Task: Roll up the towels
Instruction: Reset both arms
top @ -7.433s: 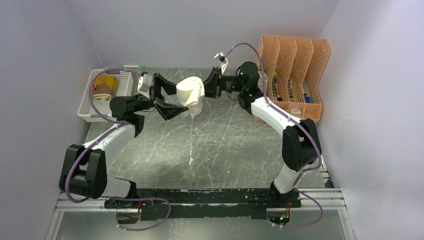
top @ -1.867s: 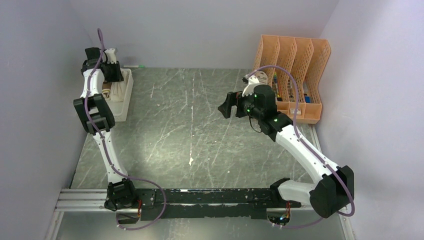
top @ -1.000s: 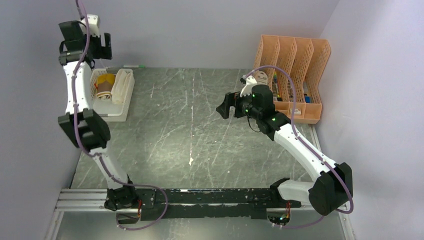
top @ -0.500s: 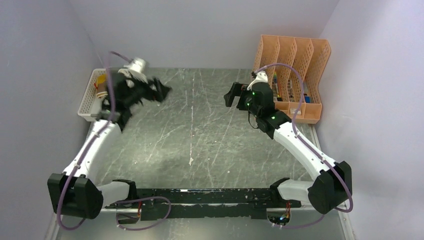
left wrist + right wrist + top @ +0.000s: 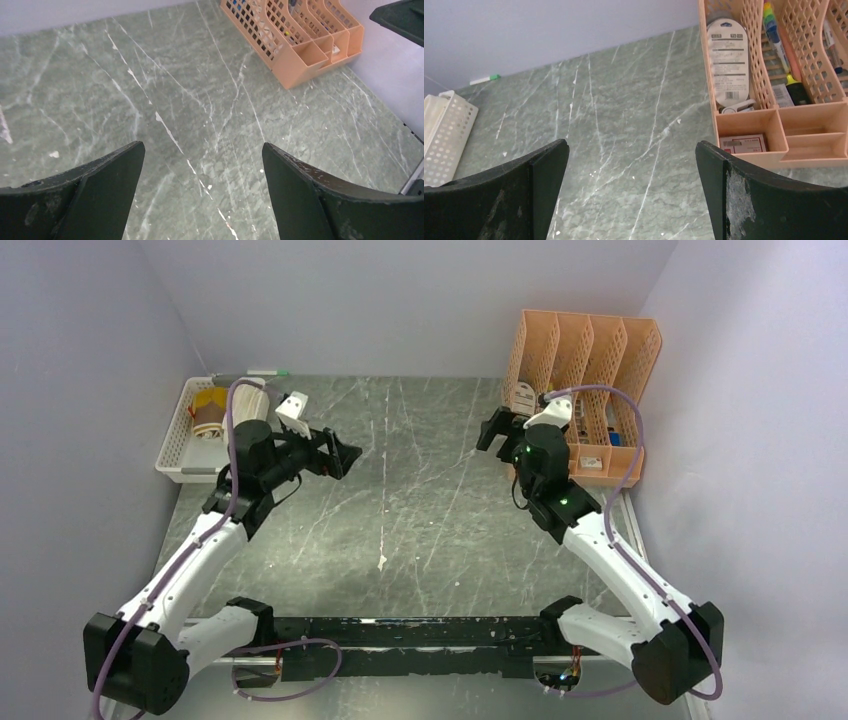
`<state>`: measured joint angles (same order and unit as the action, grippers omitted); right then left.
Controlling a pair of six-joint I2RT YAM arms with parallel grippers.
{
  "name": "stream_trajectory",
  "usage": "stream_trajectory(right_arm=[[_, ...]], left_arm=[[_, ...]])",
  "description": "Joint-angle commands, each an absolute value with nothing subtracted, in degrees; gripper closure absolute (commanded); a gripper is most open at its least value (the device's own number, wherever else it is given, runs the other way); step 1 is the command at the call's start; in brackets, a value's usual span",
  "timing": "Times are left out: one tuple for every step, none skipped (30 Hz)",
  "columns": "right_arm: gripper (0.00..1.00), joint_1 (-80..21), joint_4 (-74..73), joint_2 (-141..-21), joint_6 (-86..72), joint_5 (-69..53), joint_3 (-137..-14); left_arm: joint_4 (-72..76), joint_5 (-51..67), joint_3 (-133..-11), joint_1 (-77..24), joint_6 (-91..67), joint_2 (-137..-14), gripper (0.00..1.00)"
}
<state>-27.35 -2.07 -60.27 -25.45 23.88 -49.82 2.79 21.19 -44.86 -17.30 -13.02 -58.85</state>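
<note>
Both towels lie rolled in the white basket (image 5: 172,455) at the back left. The mustard-yellow and brown towel (image 5: 208,412) is on the left, and the cream-white towel (image 5: 254,398) beside it is partly hidden behind my left arm. My left gripper (image 5: 340,451) (image 5: 201,146) hangs open over the bare table, right of the basket, with nothing between its fingers (image 5: 100,195). My right gripper (image 5: 491,429) (image 5: 631,144) is open and empty too, hovering just left of the orange organiser (image 5: 585,390). Neither wrist view shows a towel.
The orange organiser (image 5: 774,75) (image 5: 295,40) with pens, a stapler and small boxes stands at the back right. A green-capped marker (image 5: 265,372) (image 5: 484,79) lies by the back wall. A corner of the basket (image 5: 444,135) shows in the right wrist view. Grey walls enclose three sides.
My left arm has come down from high above the basket and swung right over the table, empty. The right gripper has drawn back towards the organiser.
</note>
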Motion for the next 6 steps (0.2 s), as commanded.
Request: stream_trajectory(right_arm=[[0.00, -27.50, 1.76, -59.08, -23.81, 26.05, -48.22], [0.00, -27.49, 2.28, -58.92, -23.54, 26.17, -47.76], [0.00, -27.52, 2.98, -58.58, -23.52, 26.19, -47.28], [0.00, -27.51, 3.59, -58.26, -23.48, 25.92, -46.88], [0.00, -27.54, 4.21, -57.67, -23.26, 25.23, -46.59], [0.00, -27.51, 4.83, -56.90, -22.78, 24.08, -46.40]], left_arm=[[-0.49, 19.50, -50.13, -17.23, -9.03, -58.09, 0.01], [-0.95, 19.26, -50.63, -17.23, -8.48, -57.92, 0.01], [-1.29, 18.85, -51.01, -17.23, -7.77, -57.61, 0.01], [-1.39, 18.29, -51.27, -17.23, -7.43, -57.35, 0.01], [-1.55, 17.78, -51.49, -17.23, -7.29, -57.19, 0.01], [-1.97, 17.15, -51.74, -17.23, -7.11, -57.06, 0.01]])
